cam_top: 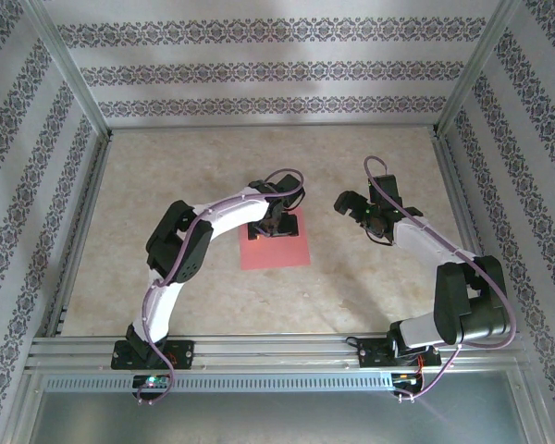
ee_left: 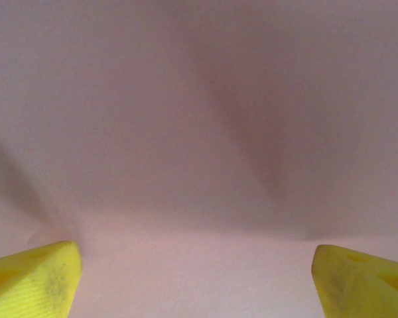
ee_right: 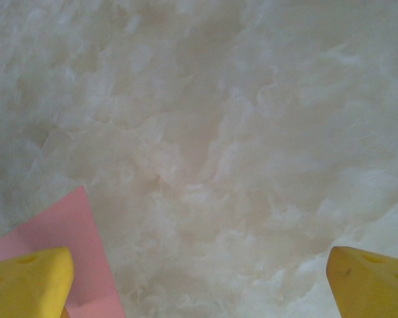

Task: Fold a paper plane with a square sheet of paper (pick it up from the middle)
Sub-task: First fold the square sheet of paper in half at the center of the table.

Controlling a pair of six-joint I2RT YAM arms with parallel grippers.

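One pink sheet (cam_top: 276, 250) lies flat at the middle of the table (cam_top: 166, 194), far from every edge. The left gripper (ee_left: 198, 271) is low over its centre, fingers spread. The right gripper (ee_right: 199, 278) is spread just beside it. Step: pickup. Next, likely: pinch the centre gently.

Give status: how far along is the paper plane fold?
Done: nothing; the square sheet of paper lies flat and unfolded on the table. In hand: left gripper hovers open over the sheet; right gripper open over bare table beside it. Left: the pickup and every fold.
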